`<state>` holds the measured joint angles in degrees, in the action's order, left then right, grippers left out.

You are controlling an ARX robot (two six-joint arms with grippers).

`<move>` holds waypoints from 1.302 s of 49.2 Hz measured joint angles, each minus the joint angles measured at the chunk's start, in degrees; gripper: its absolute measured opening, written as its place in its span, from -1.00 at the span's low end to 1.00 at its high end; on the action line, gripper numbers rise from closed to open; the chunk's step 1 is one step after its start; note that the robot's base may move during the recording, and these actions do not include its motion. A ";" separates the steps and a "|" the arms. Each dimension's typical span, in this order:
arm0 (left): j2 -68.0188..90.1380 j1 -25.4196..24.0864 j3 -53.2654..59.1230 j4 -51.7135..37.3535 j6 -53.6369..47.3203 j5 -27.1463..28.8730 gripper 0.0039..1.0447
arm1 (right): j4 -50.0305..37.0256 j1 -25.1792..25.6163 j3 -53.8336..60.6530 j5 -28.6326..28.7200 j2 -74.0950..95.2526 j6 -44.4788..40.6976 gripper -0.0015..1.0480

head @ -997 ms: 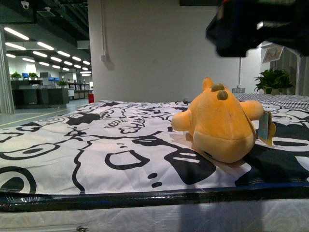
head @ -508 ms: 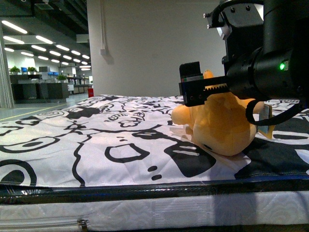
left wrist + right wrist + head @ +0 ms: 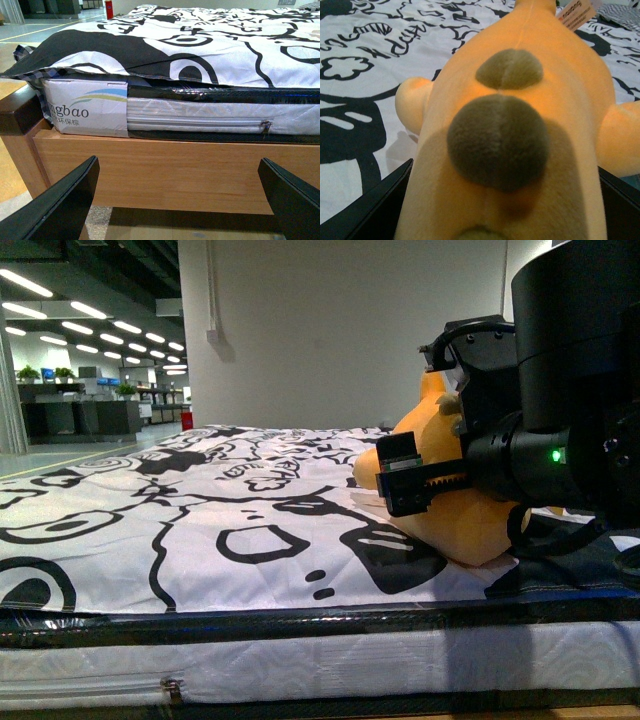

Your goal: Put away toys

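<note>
The orange-yellow plush toy (image 3: 455, 520) lies on the bed at the right, partly hidden by my right arm. My right gripper (image 3: 420, 480) is open and sits right over the toy. In the right wrist view the toy (image 3: 515, 150) fills the space between the wide-spread jaws, its brownish bumps facing the camera and a paper tag (image 3: 575, 12) at its far end. My left gripper (image 3: 182, 210) is open and empty, low down in front of the wooden bed frame (image 3: 165, 170).
The bed carries a black-and-white patterned sheet (image 3: 200, 530) over a wrapped mattress (image 3: 200, 112). A white wall (image 3: 320, 330) stands behind the bed. An open hall with ceiling lights (image 3: 90, 370) lies at the far left.
My right arm has come down and forward over the plush toy, covering more of it. The front camera's view has shifted slightly.
</note>
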<state>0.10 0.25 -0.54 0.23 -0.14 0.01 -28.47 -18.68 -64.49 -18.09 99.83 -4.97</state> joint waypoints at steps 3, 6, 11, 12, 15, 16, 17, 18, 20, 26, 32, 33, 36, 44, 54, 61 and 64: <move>0.00 0.00 0.00 0.00 0.00 0.00 0.88 | -0.28 -0.22 0.68 -0.22 0.00 0.11 0.86; 0.00 0.00 0.00 0.00 0.00 0.00 0.88 | -0.79 -0.35 1.05 -0.70 -0.02 0.13 0.74; 0.00 0.00 0.00 0.00 0.00 0.00 0.88 | -0.66 -0.52 1.49 -0.76 -0.46 0.28 0.52; 0.00 0.00 0.00 0.00 0.00 0.00 0.88 | -0.57 -0.55 1.55 -0.79 -0.63 0.50 0.46; 0.00 0.00 0.00 0.00 0.00 0.00 0.88 | -0.20 -0.57 1.66 -0.74 -1.16 0.90 0.34; 0.00 0.00 0.00 0.00 0.00 0.00 0.88 | -0.07 -0.57 1.79 -0.63 -1.55 1.11 0.28; 0.00 0.00 0.00 0.00 0.00 0.00 0.88 | 0.04 -0.57 1.95 -0.39 -1.95 1.36 0.22; 0.00 0.00 0.00 0.00 0.00 0.00 0.88 | 0.15 -0.57 2.12 -0.20 -2.38 1.62 0.16; 0.00 0.00 0.00 0.00 0.00 0.00 0.88 | 0.52 -0.55 2.34 0.22 -3.15 2.27 0.07; 0.00 0.00 0.00 0.00 0.00 0.00 0.88 | 1.70 -0.55 3.39 2.40 -6.32 4.57 -0.20; 0.00 0.00 0.00 0.00 0.00 0.00 0.88 | 3.85 -0.35 5.99 7.19 -13.20 9.64 -0.53; 0.00 0.00 0.00 0.00 0.00 0.00 0.88 | 4.15 -0.22 6.58 8.11 -14.64 10.32 -0.58; 0.00 0.00 0.00 0.00 0.00 0.00 0.88 | 4.74 0.26 8.24 10.27 -18.53 12.94 -0.69; 0.00 0.00 0.00 0.00 0.00 0.00 0.88 | 5.97 3.65 16.68 17.03 -33.53 19.34 -0.84; 0.00 0.00 0.00 0.00 0.00 0.00 0.88 | 8.15 8.41 31.91 24.41 -53.09 22.43 -0.85; 0.00 0.00 0.00 0.00 0.00 0.00 0.88 | 9.75 11.78 42.93 26.29 -68.43 22.29 -0.86; 0.00 0.00 0.00 0.00 0.00 0.00 0.88 | 11.47 12.79 46.12 26.80 -73.85 22.14 -0.86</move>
<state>0.10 0.25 -0.54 0.23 -0.14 0.01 -16.99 -5.89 -18.37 8.71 25.98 17.17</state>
